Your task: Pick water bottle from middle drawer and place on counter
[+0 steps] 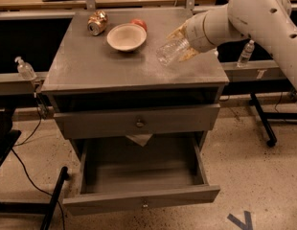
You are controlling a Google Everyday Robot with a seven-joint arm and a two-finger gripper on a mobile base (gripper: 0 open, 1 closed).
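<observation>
My gripper (183,44) is opening around the water bottle (168,51), a clear ribbed bottle tilted, its free end pointing left and down. It hangs just above the right half of the grey counter (96,67); I cannot tell whether it touches the top. The middle drawer (139,198) is pulled open low at the front, and its grey box is empty. The white arm reaches in from the upper right.
A beige bowl (126,36), a crushed can (97,23) and a red object (138,23) sit at the counter's back. A shut drawer front with a ring knob (139,123) lies above the open drawer. A pump bottle (25,69) stands left, another bottle (245,53) right.
</observation>
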